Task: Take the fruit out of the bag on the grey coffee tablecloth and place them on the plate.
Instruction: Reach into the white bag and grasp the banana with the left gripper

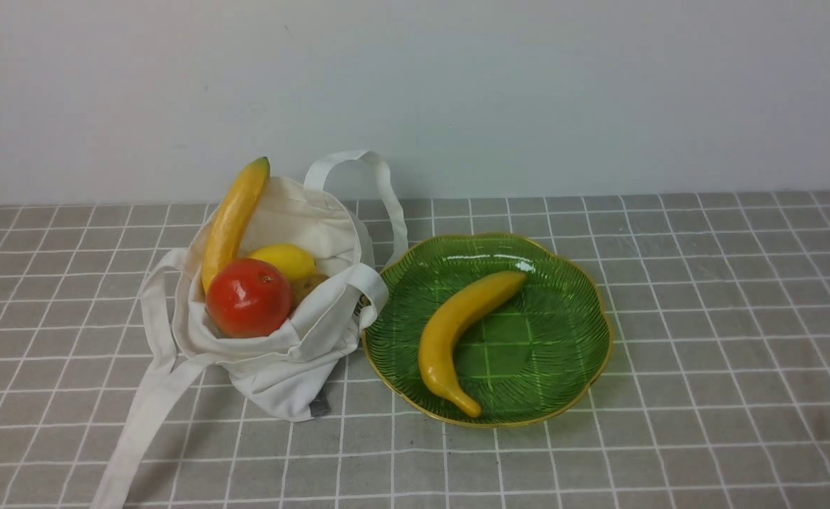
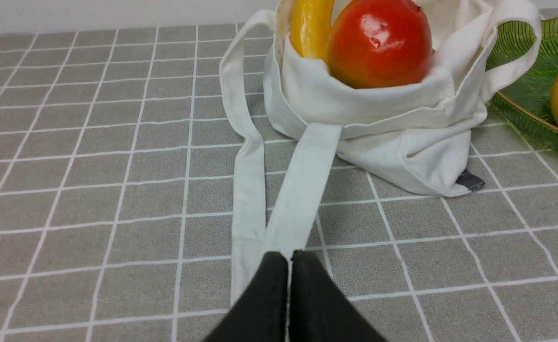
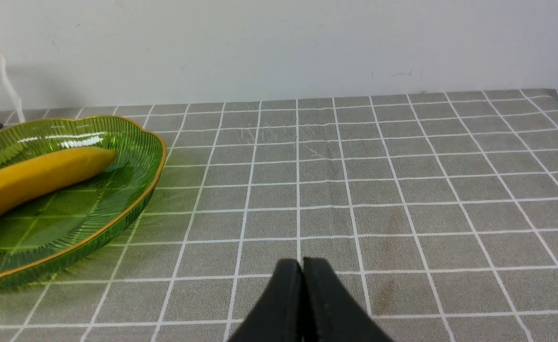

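Note:
An off-white bag [image 1: 281,353] lies on the grey coffee tablecloth [image 1: 705,318], mouth open. Inside it sit a green-tipped banana [image 1: 235,215], a red-orange round fruit [image 1: 249,297], a lemon [image 1: 284,260] and a small brownish fruit [image 1: 309,285]. Another banana [image 1: 457,332] lies on the green plate [image 1: 563,367] just right of the bag. My left gripper [image 2: 289,254] is shut and empty, low over the cloth near the bag's strap [image 2: 298,199], in front of the bag [image 2: 402,137]. My right gripper [image 3: 302,261] is shut and empty, to the right of the plate [image 3: 131,209]. Neither arm shows in the front view.
A white wall [image 1: 528,92] rises just behind the cloth. The bag's long strap [image 1: 139,431] trails toward the front left edge, and its other handle [image 1: 380,184] loops up behind the bag. Open cloth stretches right of the plate.

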`<action>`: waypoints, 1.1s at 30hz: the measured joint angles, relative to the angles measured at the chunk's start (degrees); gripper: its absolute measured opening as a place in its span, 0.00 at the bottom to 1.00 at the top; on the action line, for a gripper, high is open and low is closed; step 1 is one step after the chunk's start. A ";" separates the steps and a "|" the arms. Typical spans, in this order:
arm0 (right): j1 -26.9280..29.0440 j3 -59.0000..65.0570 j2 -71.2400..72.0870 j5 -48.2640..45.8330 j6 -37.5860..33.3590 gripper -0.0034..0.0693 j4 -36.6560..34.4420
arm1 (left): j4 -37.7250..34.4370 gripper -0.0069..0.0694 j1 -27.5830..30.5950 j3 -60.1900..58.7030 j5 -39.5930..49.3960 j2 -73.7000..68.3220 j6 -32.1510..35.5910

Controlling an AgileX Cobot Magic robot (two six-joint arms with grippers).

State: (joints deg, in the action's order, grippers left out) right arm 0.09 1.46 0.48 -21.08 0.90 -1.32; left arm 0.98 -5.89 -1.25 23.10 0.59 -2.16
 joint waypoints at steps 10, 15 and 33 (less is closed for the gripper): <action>0.00 0.00 0.00 0.00 0.00 0.03 0.00 | 0.00 0.08 0.00 0.00 0.00 0.00 0.00; 0.00 0.00 0.00 0.00 0.00 0.03 0.00 | 0.00 0.08 0.00 0.00 0.00 0.00 0.00; 0.00 0.00 0.00 0.00 0.00 0.03 0.00 | -45.26 0.08 0.00 -0.37 -1.41 0.00 -24.92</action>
State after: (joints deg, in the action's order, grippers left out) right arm 0.09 1.46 0.48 -21.08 0.90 -1.32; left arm -44.28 -5.89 -1.62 21.70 0.59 -27.07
